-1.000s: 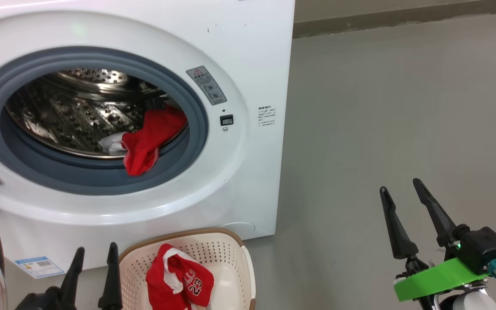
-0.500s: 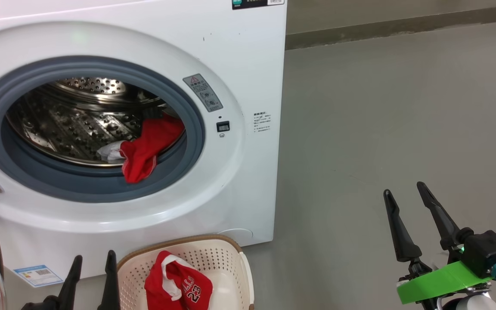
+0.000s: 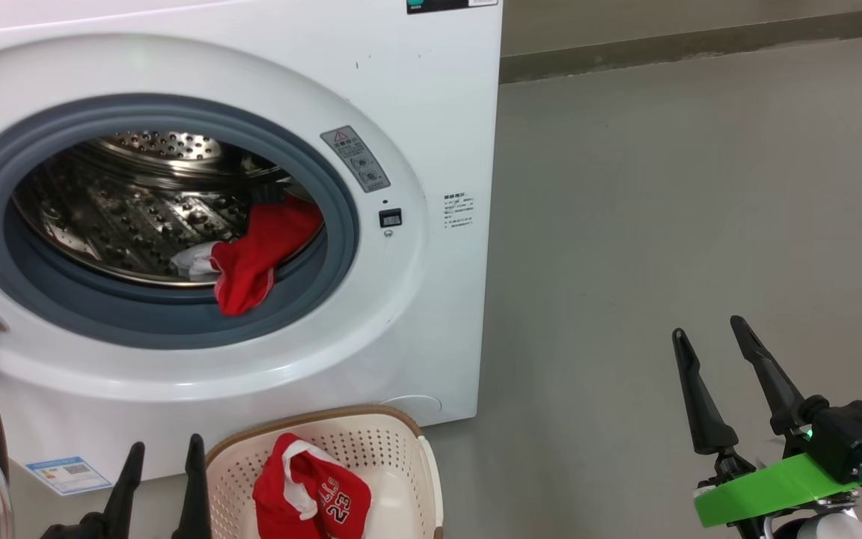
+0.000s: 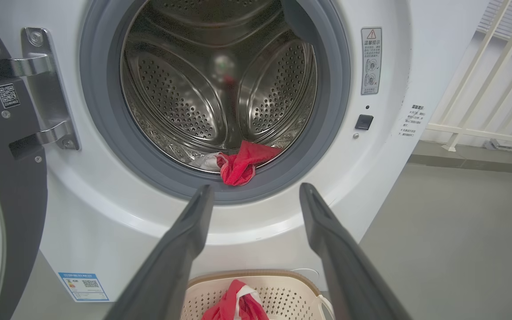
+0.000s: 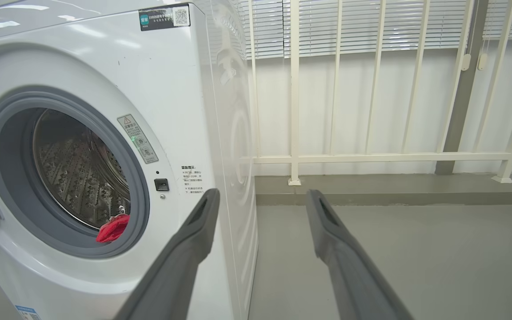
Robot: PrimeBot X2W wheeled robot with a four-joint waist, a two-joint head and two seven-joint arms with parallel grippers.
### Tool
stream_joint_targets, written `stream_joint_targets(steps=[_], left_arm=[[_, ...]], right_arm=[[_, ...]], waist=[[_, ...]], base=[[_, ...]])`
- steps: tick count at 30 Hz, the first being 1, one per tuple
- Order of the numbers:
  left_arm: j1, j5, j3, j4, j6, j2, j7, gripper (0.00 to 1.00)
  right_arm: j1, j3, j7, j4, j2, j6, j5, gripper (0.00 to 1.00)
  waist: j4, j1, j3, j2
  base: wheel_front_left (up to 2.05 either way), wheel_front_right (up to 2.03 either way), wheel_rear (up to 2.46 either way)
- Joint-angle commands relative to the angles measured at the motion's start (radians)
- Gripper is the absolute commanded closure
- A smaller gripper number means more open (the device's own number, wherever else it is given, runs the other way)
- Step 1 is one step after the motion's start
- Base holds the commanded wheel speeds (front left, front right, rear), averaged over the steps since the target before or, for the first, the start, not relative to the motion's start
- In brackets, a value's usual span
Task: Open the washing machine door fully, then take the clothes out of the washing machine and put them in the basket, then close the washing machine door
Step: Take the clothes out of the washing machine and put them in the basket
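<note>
Light is soft, even and fairly bright; the brightest patch is the blinds [image 5: 371, 22] across the top of my right wrist view, so daylight seems to come from there. In my head view the washing machine [image 3: 431, 112] glares white along the upper left, with a faint pink cast in that corner, and it lays a soft shadow on the floor [image 3: 498, 359] by its right edge. The drum [image 4: 185, 98] glints with small highlights, its centre smeared. Both wrist views lean straight lines outward near the edges. The fingers [image 4: 180, 258] of my left gripper [image 4: 256, 186] and right gripper [image 5: 261, 192] turn soft at the bottom edge.
</note>
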Motion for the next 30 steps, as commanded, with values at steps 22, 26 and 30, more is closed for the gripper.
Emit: stream_joint_targets(steps=[22, 26, 30], left_arm=[[-0.198, 0.015, -0.016, 0.038, 0.02, 0.009, -0.012, 0.0], [-0.284, 0.021, -0.007, 0.065, 0.015, 0.011, -0.012, 0.0], [-0.404, 0.029, 0.008, 0.104, 0.005, 0.024, -0.012, 0.0]], right_arm=[[-0.054, 0.042, -0.006, -0.045, -0.023, 0.007, 0.011, 0.0], [-0.083, 0.035, -0.006, -0.054, -0.031, 0.007, 0.012, 0.0], [-0.121, 0.026, -0.006, -0.067, -0.041, 0.007, 0.01, 0.0]], waist=[[0.029, 0.0, 0.144, -0.0001], [0.028, 0.0, 0.216, -0.0001], [0.03, 0.0, 0.31, -0.0001]], base=[[0.0, 0.0, 0.0], [0.0, 0.0, 0.0], [0.0, 0.0, 0.0]])
